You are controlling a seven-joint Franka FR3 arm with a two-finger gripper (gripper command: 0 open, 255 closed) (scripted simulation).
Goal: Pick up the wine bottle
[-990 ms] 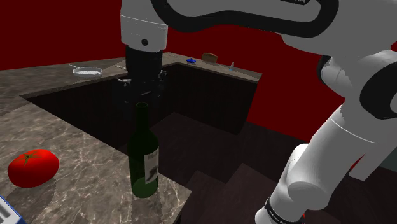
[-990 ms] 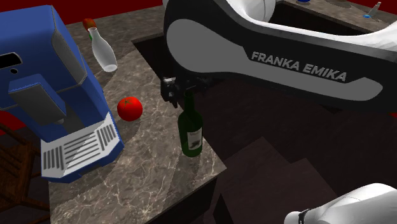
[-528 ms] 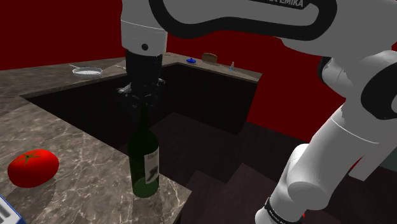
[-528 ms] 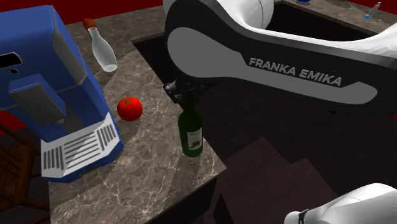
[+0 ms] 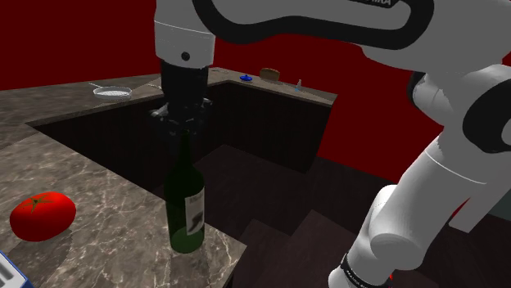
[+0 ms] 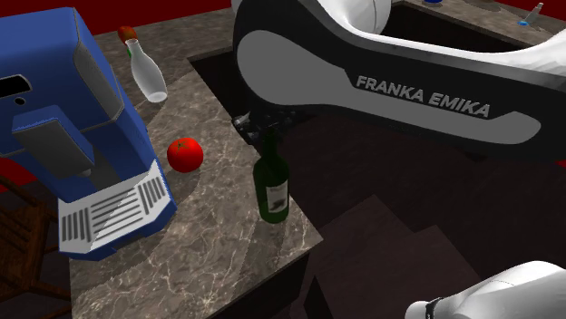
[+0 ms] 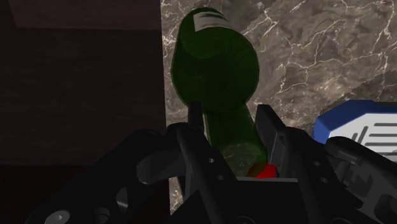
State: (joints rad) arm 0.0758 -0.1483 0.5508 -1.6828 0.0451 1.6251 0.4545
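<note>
End effector (image 5: 182,133) clasps the neck of the green wine bottle (image 5: 185,209), upright on the marbled surface (image 5: 106,196) beneath.

On the marble counter (image 5: 106,196) I see a red tomato (image 6: 184,154) just beside a blue machine (image 6: 63,118), a pale bottle (image 6: 147,74) near it, and a pan (image 5: 112,91) well apart.

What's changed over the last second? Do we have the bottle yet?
The gripper came down from just above the bottle and now sits around its neck. Whether it grips, I cannot tell. The bottle stands upright on the same spot of the counter, not lifted; the tomato has not moved.
</note>
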